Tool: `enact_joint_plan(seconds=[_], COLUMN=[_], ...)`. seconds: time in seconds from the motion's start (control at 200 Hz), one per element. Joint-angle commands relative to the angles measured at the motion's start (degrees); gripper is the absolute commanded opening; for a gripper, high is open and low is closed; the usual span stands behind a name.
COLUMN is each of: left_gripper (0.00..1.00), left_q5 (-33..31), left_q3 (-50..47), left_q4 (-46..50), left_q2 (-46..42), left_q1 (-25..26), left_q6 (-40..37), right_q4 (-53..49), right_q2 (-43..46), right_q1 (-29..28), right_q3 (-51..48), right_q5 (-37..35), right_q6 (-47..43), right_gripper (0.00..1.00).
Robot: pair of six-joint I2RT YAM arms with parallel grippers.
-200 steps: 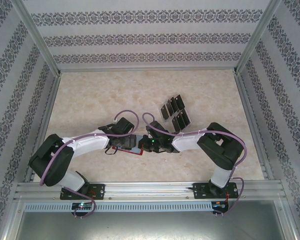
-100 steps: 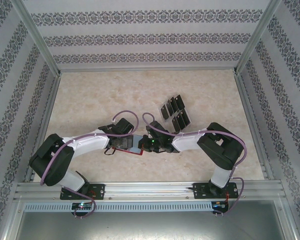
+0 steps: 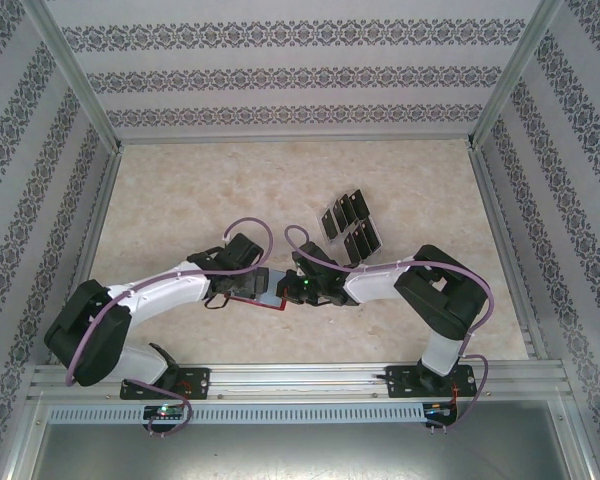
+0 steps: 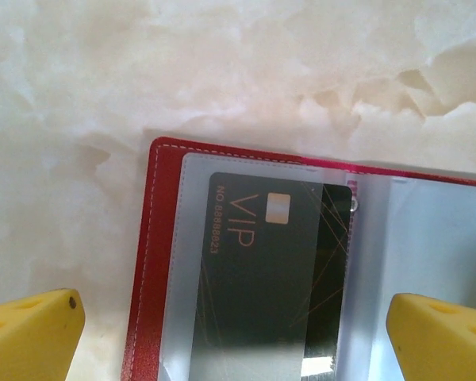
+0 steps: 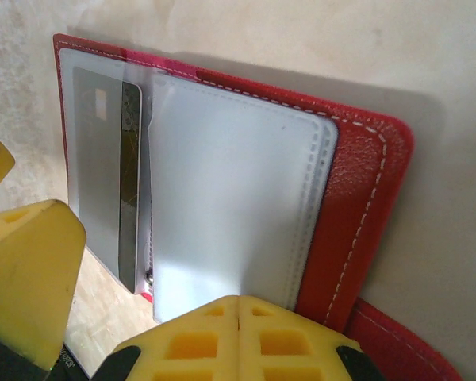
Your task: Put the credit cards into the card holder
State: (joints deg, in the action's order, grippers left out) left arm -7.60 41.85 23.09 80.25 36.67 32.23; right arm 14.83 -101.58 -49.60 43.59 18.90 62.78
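The two arms lean in over the bench (image 3: 180, 200) and meet at the card holder (image 3: 250, 296). It lies open and flat, red outside and pale inside.

The left hand (image 4: 232, 309) hangs just above the card holder's left half. Its yellow fingers (image 4: 28, 333) are wide apart with nothing between them. Under it, one black card (image 4: 262, 278) marked "VIP" sits in a clear pocket (image 4: 186, 238). A dark strip of that card, on the side by the fold, looks bare, so I cannot tell if it is all the way in.

The right hand (image 5: 238, 317) is at the card holder's right half. Its fingers are pressed together and seem to pinch the card holder's thin edge. They seem to grip it by the empty pocket (image 5: 230, 198) to keep the card holder open.

Past the card holder, on its far side and a little to the right, the other credit cards (image 3: 350, 225) stand in a small bunch, well apart from both hands.

I think one card is about done, and the next step is to fetch another. For that, the left hand should lift clear of the card holder, reach to the bunch and pinch one thin card by its edges. That looks tricky, because the cards stand tilted and close together. The right hand should hold the card holder down.
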Motion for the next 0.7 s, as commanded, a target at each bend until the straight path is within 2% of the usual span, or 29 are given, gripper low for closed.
enact_joint_plan(seconds=[0.0, 0.36, 0.7], left_gripper=[0.98, 0.98, 0.98], left_q5=[1.1, 1.3, -4.3], left_q3=[-1.5, -3.7, -3.2], left_q4=[-1.2, -2.4, 2.1], left_q2=[0.8, 2.8, 2.1], left_q1=[0.3, 0.5, 0.1], left_q6=[-0.8, -0.2, 2.0], right_q4=[-2.2, -2.4, -2.5], right_q2=[-0.9, -1.0, -1.0], right_q1=[0.8, 0.8, 1.0], right_q3=[-0.7, -0.7, -0.8], right_q5=[-1.4, -1.5, -1.5], right_q6=[-0.4, -0.4, -0.6], right_gripper=[0.0, 0.0, 0.0])
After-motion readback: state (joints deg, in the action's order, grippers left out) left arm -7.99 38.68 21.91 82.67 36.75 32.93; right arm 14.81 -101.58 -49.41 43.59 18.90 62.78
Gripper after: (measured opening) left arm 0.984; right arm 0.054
